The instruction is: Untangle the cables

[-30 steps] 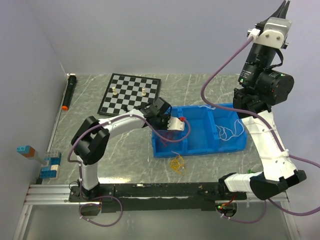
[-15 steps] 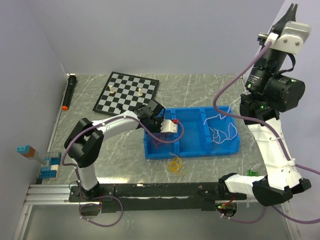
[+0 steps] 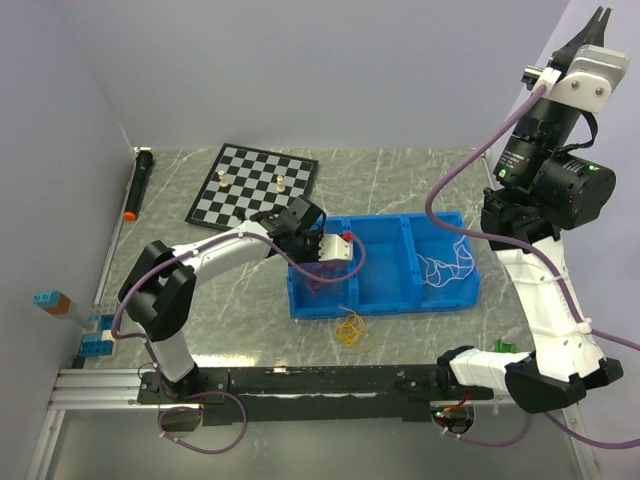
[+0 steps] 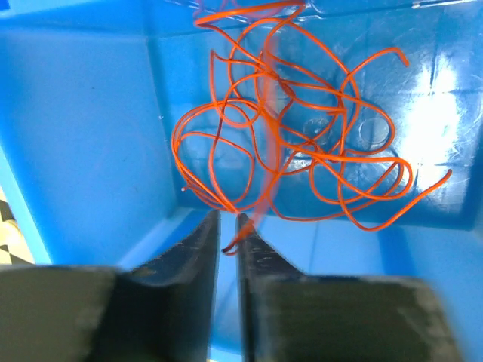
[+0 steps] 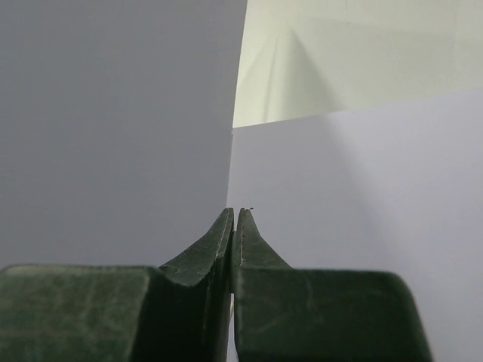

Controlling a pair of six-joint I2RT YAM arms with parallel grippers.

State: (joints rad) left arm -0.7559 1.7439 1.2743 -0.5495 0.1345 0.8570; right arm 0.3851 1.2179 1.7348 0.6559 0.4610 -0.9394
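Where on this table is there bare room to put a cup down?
Bare tabletop behind the blue bin, right of the chessboard; the bin's middle compartment too. Crowded: the left claw and orange cable in the left compartment, yellow cable in front.

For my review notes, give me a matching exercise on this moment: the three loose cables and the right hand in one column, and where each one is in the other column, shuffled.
Things:
1. orange cable
2. white cable
3. yellow cable
4. right hand

Places:
A. on the table, just in front of the blue bin
B. raised high above the table, shut
C. left-end compartment of the blue bin
D. right-end compartment of the blue bin

Pairs: 1-C, 2-D, 3-A, 4-B
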